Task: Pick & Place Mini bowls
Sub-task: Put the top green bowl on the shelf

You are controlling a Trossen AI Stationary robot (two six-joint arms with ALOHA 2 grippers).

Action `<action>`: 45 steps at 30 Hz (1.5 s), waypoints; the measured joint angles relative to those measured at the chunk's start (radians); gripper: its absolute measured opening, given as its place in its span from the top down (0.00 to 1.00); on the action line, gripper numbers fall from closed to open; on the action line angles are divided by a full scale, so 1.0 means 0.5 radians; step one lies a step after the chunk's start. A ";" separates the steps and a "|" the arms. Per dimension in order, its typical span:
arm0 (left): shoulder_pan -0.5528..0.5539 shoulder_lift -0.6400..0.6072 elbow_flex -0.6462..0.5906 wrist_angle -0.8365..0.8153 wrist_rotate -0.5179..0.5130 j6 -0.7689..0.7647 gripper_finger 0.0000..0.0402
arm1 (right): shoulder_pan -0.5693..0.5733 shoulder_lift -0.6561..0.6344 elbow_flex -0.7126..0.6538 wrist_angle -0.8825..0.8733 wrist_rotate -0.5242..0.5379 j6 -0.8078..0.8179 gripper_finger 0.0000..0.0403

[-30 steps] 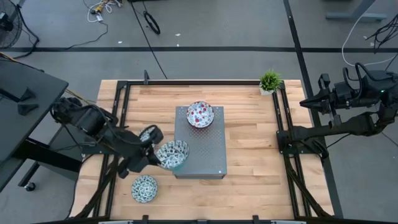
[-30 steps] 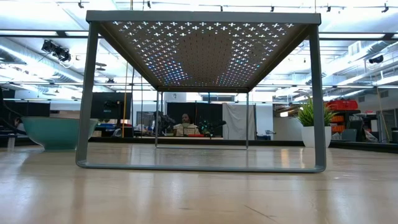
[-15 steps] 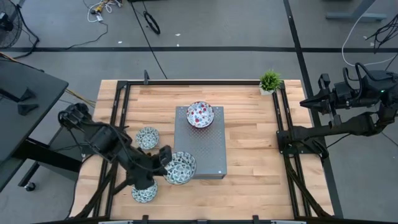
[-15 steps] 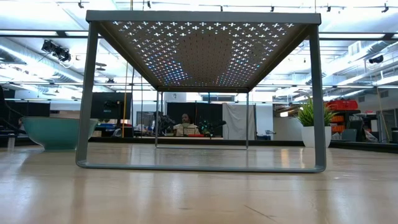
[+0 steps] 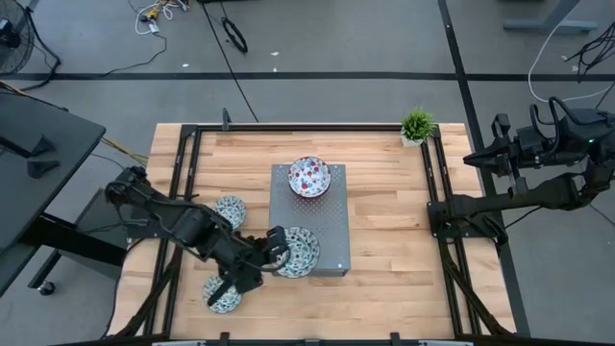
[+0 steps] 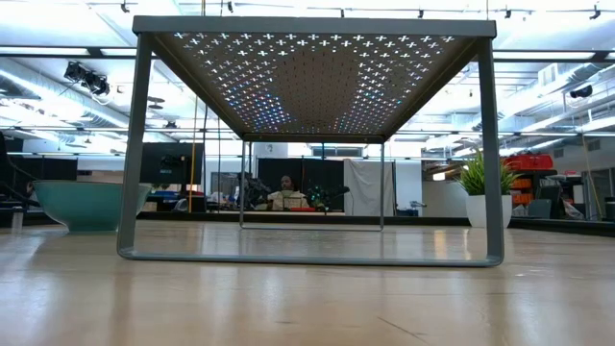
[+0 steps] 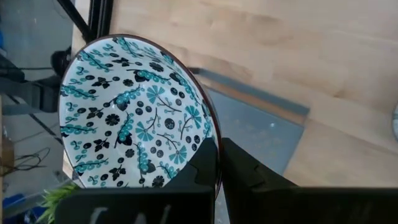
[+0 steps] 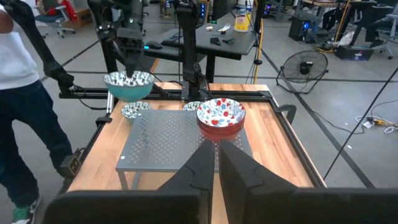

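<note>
My left gripper (image 5: pixel 276 256) is shut on a blue-green patterned mini bowl (image 5: pixel 299 252), held above the near left corner of the grey perforated box (image 5: pixel 327 226); it also shows in the left wrist view (image 7: pixel 134 112) and the right wrist view (image 8: pixel 129 84). A red-speckled mini bowl (image 5: pixel 309 177) sits on the far part of the box top. Two more blue-green bowls rest on the table left of the box: one farther off (image 5: pixel 229 210), one near the front (image 5: pixel 222 294), partly under my left arm. My right gripper (image 8: pixel 217 163) is shut and empty, off the table's right side. My left gripper pinches the bowl's rim (image 7: pixel 211 144) with one finger inside the bowl and one outside. The fingers come from the table's left side. The bowl is lifted clear above the box, its opening turned up.
A small green potted plant (image 5: pixel 417 125) stands at the far right corner. The table's black frame rails (image 5: pixel 437 192) run along both sides. A person stands beyond the table's left side in the right wrist view (image 8: pixel 18 93). Bare wood lies right of the box.
My left gripper has carried the blue-green bowl toward the table's right edge and a little toward the near edge, from beside the box's left edge to over its near left corner. It stays shut on the rim. The arm now covers part of the near bowl.
</note>
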 joint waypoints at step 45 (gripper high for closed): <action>0.360 0.204 -0.019 0.035 0.047 -0.101 0.98 | 0.000 -0.001 0.000 0.000 0.000 0.000 0.93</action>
